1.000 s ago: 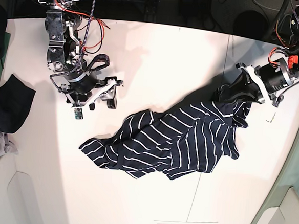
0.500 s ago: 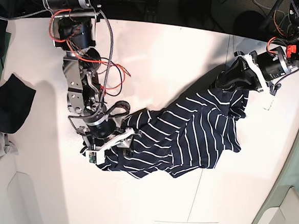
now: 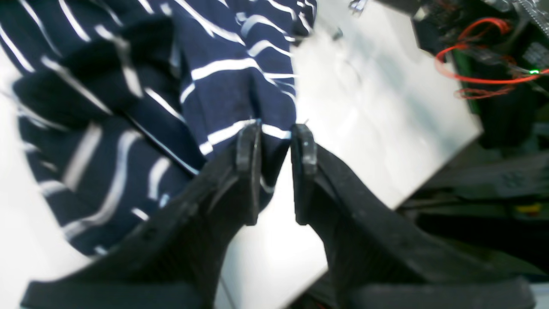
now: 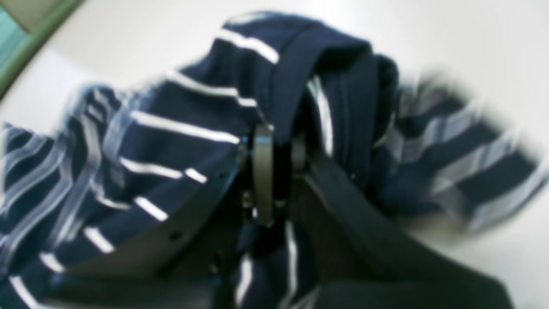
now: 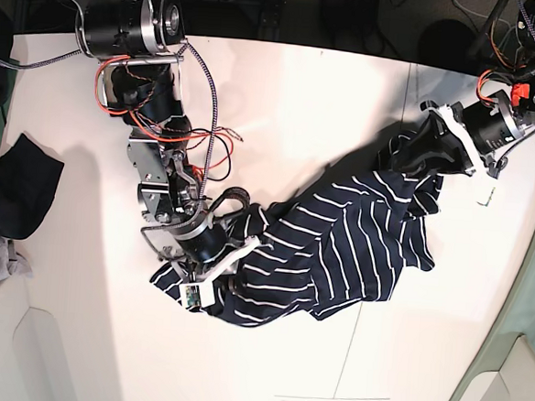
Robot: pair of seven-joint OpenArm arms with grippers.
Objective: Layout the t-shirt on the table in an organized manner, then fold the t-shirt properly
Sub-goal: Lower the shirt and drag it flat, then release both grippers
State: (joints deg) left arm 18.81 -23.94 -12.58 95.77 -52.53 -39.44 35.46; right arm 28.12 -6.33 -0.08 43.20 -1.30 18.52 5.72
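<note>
Right gripper (image 4: 276,171) is pinching the t-shirt (image 5: 337,251) at its near end – left gripper (image 3: 274,171) nips the far end, jaws barely apart. Shirt's crumpled mid table (image 5: 293,101) – you've got layout & folding left.

No readable text, label, brand, number or sign in any of my views. The t-shirt (image 5: 338,242) I'm working on carries only plain white stripes, no print, and the counter (image 5: 302,102) is blank.
</note>
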